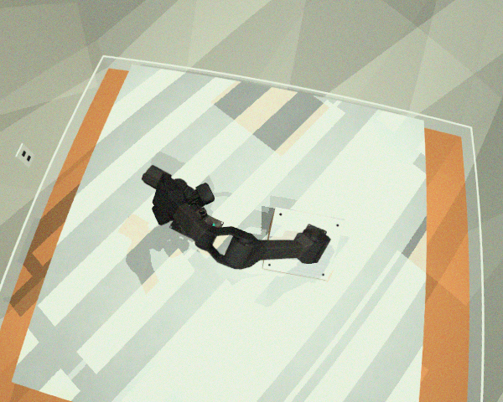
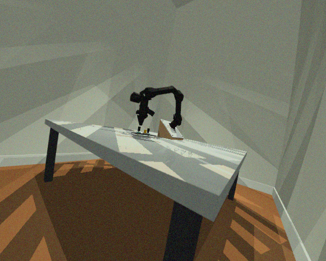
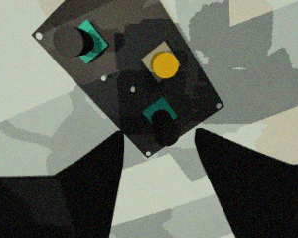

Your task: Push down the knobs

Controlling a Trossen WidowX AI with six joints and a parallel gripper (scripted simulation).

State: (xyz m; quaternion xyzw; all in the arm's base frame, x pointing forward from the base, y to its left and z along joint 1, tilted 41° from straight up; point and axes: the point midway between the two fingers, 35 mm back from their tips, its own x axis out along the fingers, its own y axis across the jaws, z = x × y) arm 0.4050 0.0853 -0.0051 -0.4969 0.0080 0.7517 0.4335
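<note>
The dark circuit board (image 3: pixel 199 101) lies beneath my gripper. One black knob (image 3: pixel 164 130) (image 2: pixel 139 129) stands over a green potentiometer (image 3: pixel 159 107) near the board's near corner. Another dark round knob (image 3: pixel 68 42) (image 2: pixel 148 130) stands over the other green potentiometer (image 3: pixel 100 46). I cannot tell how far down either knob sits. My gripper (image 3: pixel 159 135) (image 2: pixel 140 124) is open and empty, with its fingertips apart on either side of the near knob in the wrist view and above it in the exterior view. In the top view the arm hides the fingers and most of the board.
A yellow round part (image 3: pixel 165 64) (image 2: pixel 145 131) on a pale square base stands between the two knobs, close to the near one. The arm's base is on a sloped white panel (image 1: pixel 303 216) (image 2: pixel 165 124) with wooden sides, beside the board.
</note>
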